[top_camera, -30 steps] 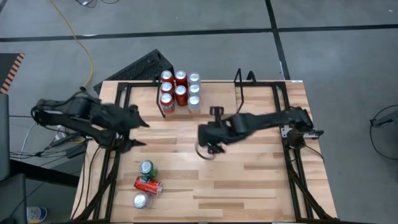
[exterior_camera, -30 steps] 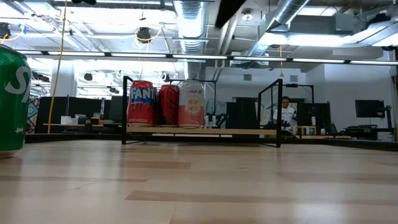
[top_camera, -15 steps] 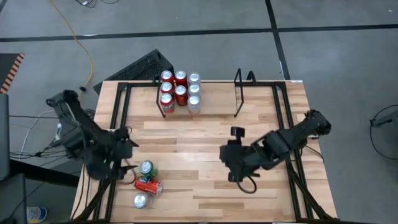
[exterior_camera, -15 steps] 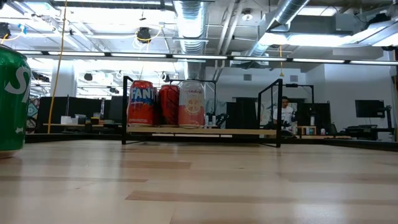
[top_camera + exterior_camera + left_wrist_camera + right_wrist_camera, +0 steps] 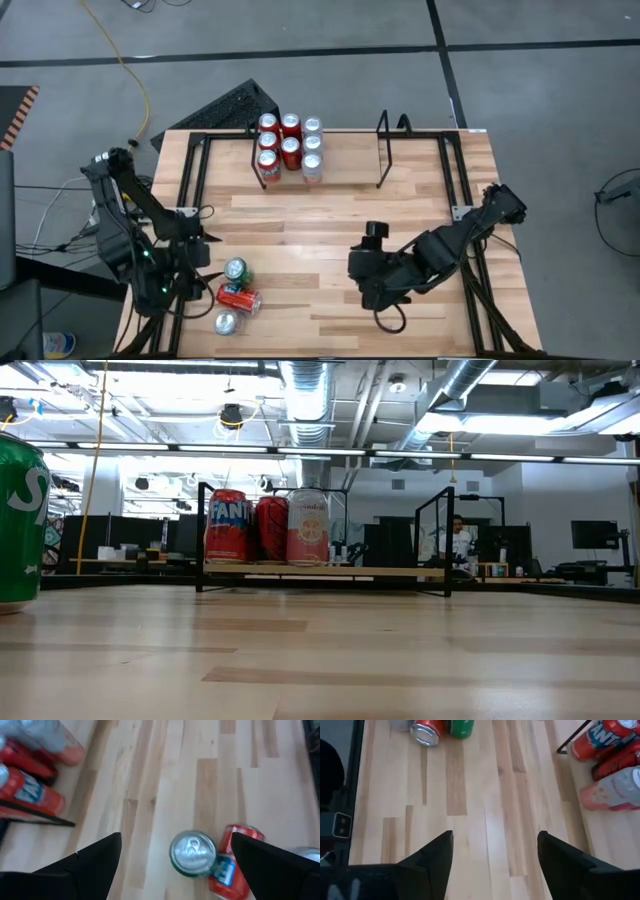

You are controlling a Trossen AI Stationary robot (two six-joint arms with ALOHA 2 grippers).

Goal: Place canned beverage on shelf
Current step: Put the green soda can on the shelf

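Fingers (image 5: 90, 865) of left gripper (image 5: 175, 865) spread wide, empty, hovering above the table short of green can (image 5: 193, 852). Can upright, top facing up, just ahead between the fingers, touching fallen red can (image 5: 229, 865). Shelf (image 5: 380, 150) far across table. Right gripper (image 5: 365, 280) open, empty, farther away.

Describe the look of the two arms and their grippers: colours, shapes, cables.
Both arms are dark, nearly black, built of jointed tubular links with thin black cables along them. The left gripper and right gripper each end in two flat, matte black fingers tapering to blunt wedge tips. No markings show on them.
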